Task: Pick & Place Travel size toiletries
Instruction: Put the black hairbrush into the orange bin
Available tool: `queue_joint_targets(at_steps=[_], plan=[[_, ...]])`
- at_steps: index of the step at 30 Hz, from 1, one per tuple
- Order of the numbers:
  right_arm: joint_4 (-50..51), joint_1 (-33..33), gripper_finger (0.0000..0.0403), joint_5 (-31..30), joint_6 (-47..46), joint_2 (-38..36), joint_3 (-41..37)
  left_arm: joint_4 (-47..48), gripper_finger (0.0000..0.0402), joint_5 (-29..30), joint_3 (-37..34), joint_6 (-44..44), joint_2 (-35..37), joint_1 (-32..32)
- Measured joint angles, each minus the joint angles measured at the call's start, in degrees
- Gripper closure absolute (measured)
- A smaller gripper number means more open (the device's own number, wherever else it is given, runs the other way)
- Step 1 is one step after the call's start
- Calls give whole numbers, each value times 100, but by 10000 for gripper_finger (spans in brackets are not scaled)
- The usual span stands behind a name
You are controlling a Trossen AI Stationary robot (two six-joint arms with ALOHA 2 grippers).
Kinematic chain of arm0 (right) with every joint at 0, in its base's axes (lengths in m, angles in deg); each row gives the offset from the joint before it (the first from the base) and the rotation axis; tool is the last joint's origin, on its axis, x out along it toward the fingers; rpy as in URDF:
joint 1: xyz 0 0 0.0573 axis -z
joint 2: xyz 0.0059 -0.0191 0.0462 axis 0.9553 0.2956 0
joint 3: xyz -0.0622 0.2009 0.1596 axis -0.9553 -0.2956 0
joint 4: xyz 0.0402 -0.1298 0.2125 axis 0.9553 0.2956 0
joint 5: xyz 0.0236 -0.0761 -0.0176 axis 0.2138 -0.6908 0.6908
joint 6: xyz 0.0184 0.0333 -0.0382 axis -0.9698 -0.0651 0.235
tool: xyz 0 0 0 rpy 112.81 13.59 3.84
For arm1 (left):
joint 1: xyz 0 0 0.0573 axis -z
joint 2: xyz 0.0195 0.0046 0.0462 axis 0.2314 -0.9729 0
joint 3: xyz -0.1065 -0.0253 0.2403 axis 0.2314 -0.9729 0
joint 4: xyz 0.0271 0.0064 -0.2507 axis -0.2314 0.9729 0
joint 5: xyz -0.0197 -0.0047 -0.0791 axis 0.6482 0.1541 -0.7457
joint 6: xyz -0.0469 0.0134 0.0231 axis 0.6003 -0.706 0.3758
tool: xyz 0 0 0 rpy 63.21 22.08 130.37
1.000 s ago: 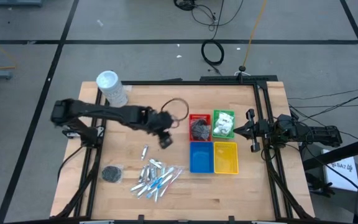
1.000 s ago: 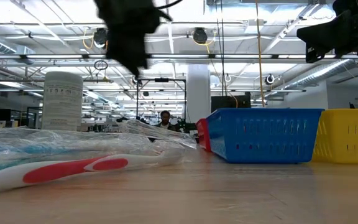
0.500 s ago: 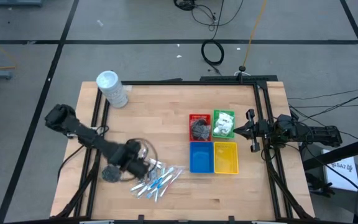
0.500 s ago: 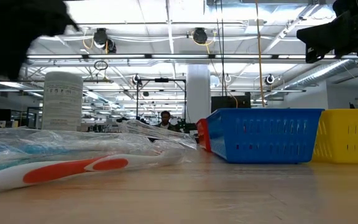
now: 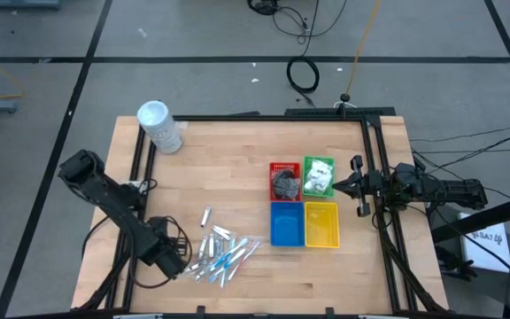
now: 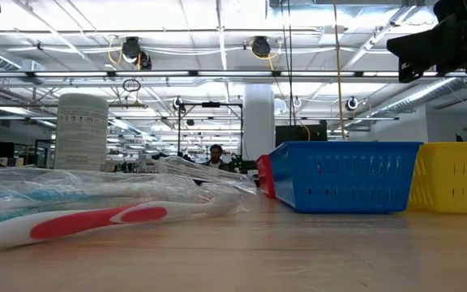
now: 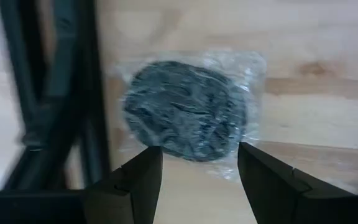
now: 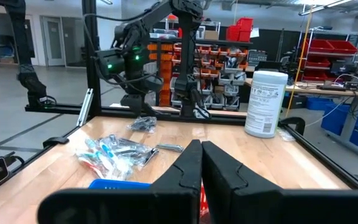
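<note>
Dark grey round bundle (image 7: pixel 188 112) just ahead of the open left tool (image 7: pixel 197 180)

grey tiled floor (image 5: pixel 42 106) (black cables (image 5: pixel 304 75) on it), bright ceiling lights (image 6: pixel 177 12)

tabletop (image 5: pixel 237 190): pale wood, visible grain, matt. dark grey round bundle (image 7: pixel 188 118): coarse fibrous look, sealed in crinkled glossy clear film. sticks (image 5: pixel 222 255) beside the bundle: glossy clear wrap. trays (image 6: pixel 343 176): ribbed plastic with a slight sheen. tub (image 8: pixel 265 93): smooth white plastic, printed label. left pincer (image 7: pixel 197 180): matt black fingers.
</note>
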Motion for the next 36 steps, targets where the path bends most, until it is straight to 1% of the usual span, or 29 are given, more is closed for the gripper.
queue_joint_targets(at_steps=[6,10,15,20,22,24,32,34,36], plan=[[-40,0,403,1,-109,2,0,-731,195,-118,-645,28,5,17],[-41,0,403,0,-111,2,0,-761,195,-145,-929,77,5,1],[-40,0,403,1,-111,2,0,-813,195,-145,-983,-24,5,-65],[-38,0,403,0,-108,2,0,-1205,201,30,-983,-59,7,-85],[-38,0,403,0,-104,2,0,-1357,218,174,-983,-117,7,-84],[-38,0,403,0,-102,2,0,-1448,244,347,-983,-145,7,-84],[-38,0,403,2,-106,2,0,-1549,382,846,-983,-160,7,-84],[-38,0,403,2,-107,2,0,-1528,394,1114,-984,-175,7,-84],[-38,0,403,2,-108,2,0,-1528,391,1426,-986,-253,7,-84]])
